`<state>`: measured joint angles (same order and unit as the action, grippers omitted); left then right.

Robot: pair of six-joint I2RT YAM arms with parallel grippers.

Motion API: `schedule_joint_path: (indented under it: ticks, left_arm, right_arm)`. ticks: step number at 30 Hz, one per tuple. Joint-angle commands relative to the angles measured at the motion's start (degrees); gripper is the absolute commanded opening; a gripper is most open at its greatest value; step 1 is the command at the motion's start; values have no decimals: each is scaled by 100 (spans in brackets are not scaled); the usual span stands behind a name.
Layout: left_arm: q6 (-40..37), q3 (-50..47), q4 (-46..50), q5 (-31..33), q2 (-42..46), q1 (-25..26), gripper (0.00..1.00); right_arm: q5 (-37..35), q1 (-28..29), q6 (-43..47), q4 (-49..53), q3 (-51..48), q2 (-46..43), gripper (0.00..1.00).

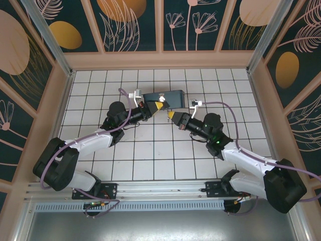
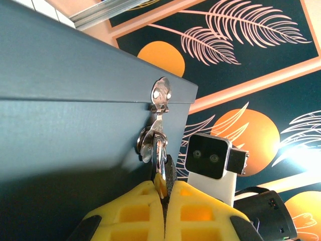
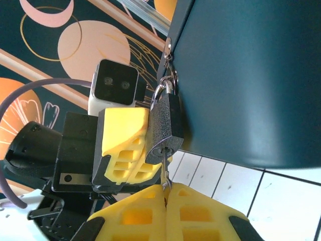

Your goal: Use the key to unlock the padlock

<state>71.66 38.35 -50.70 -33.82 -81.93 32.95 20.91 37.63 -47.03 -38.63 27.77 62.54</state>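
Observation:
The small black padlock (image 3: 166, 126) hangs by its silver shackle (image 2: 159, 153) from the hasp (image 2: 160, 94) on the front of a blue-grey box (image 1: 168, 96). My left gripper (image 2: 163, 193) is shut on the padlock's body, and its yellow fingers (image 3: 123, 138) press on the lock's left side in the right wrist view. The thin silver key (image 3: 164, 170) has its blade in the keyhole on the lock's underside. My right gripper (image 3: 166, 193) is shut on the key's head. From above, the left gripper (image 1: 161, 106) and the right gripper (image 1: 172, 115) meet tip to tip just in front of the box.
The box (image 3: 251, 75) stands on the white tiled floor (image 1: 150, 150) near the back of the enclosure. Patterned dark walls (image 1: 130, 25) close in the back and both sides. Both arms reach forward from the near edge and angle inward toward each other.

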Motion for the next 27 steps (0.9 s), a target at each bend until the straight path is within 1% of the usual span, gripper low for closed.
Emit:
schedule_joint_path:
  ticks: [1,3,7,8,11,13,14,16,19,20,24,26,27]
  left_arm:
    - [-87,9,173,-207,-40,101,0]
    - [-151,53,328,-158,-17,100,0]
    - [-51,59,315,-68,-31,99,0]
    - [-16,61,319,-28,-29,101,0]
    - [40,74,300,-46,-45,103,0]
    - [30,69,306,-79,-40,102,0]
    - [6,68,308,-110,-42,101,0]
    - [-40,72,294,-187,-57,102,0]
    - [-16,-26,118,-236,-81,99,0]
    - [-4,-46,76,-232,-85,104,0]
    - [98,-86,-88,-257,-131,104,0]
    - [31,-57,35,-252,-106,99,0]
    - [-42,-6,193,-240,-87,102,0]
  right_arm:
    - [-271,151,999,-40,543,-227,0]
    - [-234,192,1121,5,594,-232,0]
    - [398,182,779,-885,383,-159,0]
    - [376,197,744,-929,338,-168,0]
    - [-100,249,925,-707,206,-331,0]
    - [-175,241,946,-734,155,-394,0]
    - [-77,207,875,-872,129,-392,0]
    - [345,4,424,-1314,59,-295,0]
    - [1050,-379,-595,-2587,-155,-33,0]
    - [1169,-465,-836,-2730,-146,53,0]
    - [1435,-504,-1145,-2560,115,311,0]
    - [1392,-431,-974,-2247,248,325,0]
    - [1280,-338,-682,-1809,366,255,0]
